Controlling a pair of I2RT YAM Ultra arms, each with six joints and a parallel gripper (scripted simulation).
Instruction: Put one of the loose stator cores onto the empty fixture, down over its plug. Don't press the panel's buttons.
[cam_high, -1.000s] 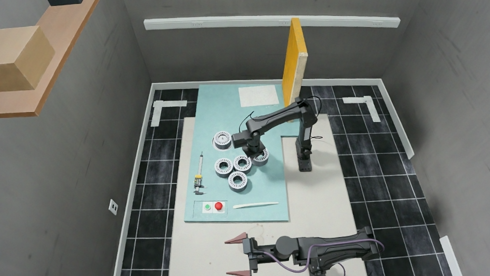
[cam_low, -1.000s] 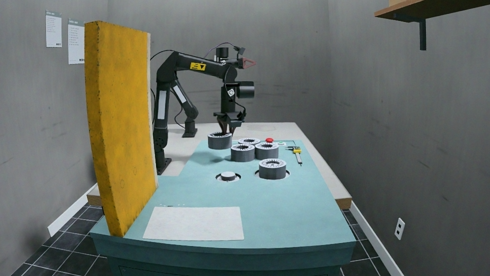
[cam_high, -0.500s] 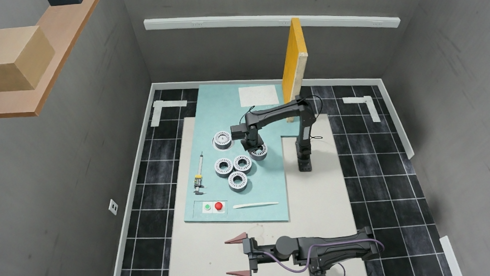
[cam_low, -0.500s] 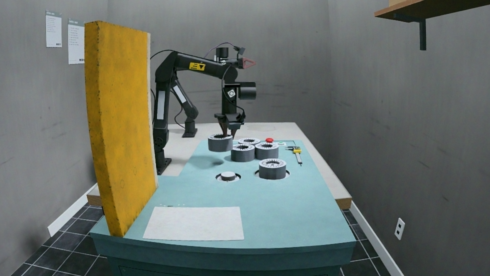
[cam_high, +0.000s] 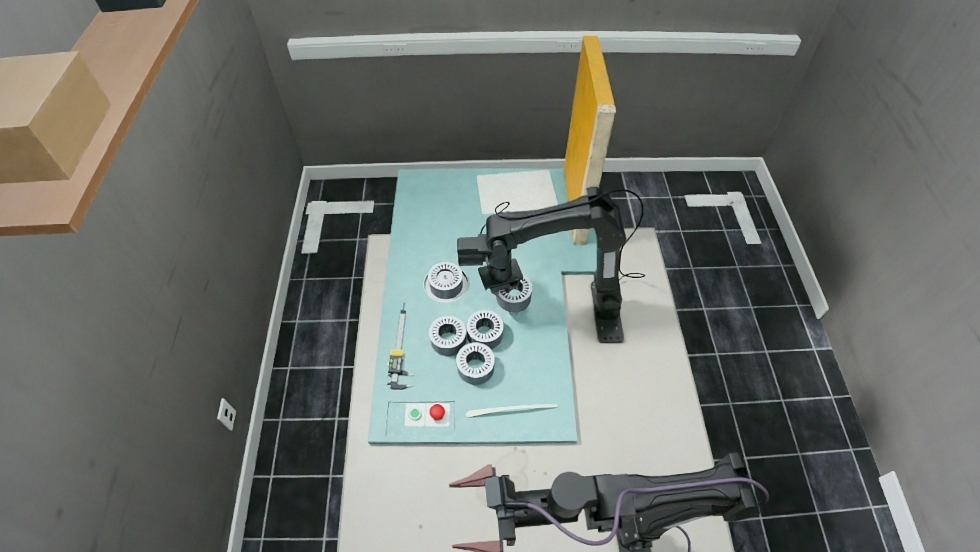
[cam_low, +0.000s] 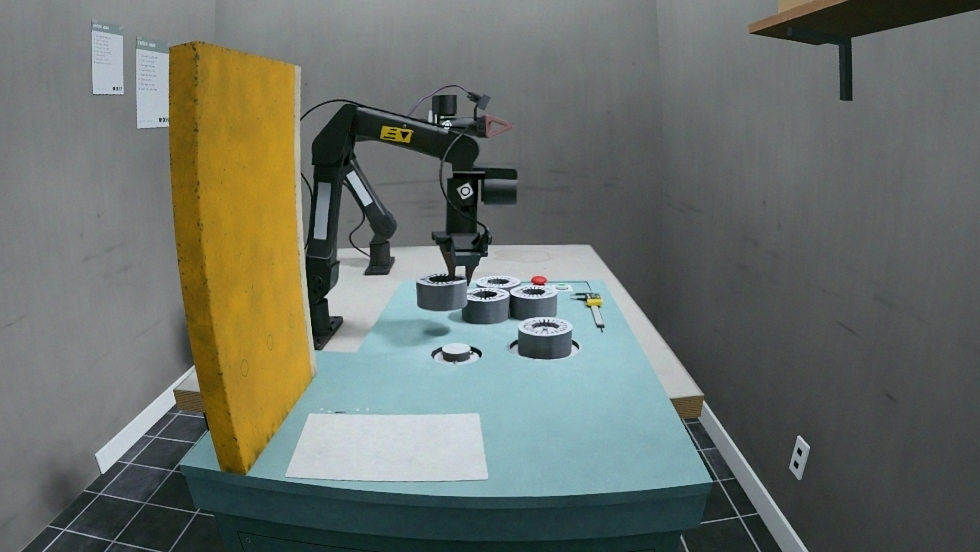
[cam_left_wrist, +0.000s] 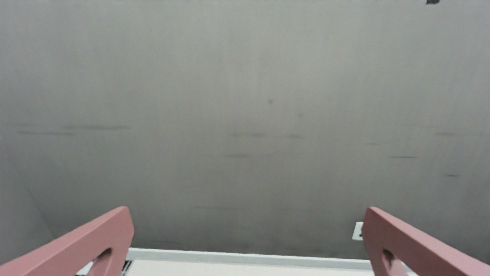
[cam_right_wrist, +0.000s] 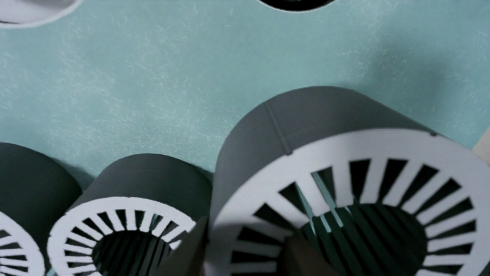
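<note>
While core (cam_high: 514, 301) (cam_low: 440, 294) (cam_right_wrist: 320, 112) hangs, grey walls (cam_high: 438, 102) (cam_low: 548, 137) (cam_left_wrist: 240, 100) surround teal mat (cam_high: 521, 370) (cam_low: 562, 425) (cam_right_wrist: 150, 100).

In the top view, the held stator core (cam_high: 523, 299) (cam_low: 441, 297) (cam_right_wrist: 325, 115) has been moved a little up the frame by the right gripper (cam_high: 508, 285) (cam_low: 459, 277) (cam_right_wrist: 242, 228). In the exterior view, both have been brought a bit lower in the frame.
</note>
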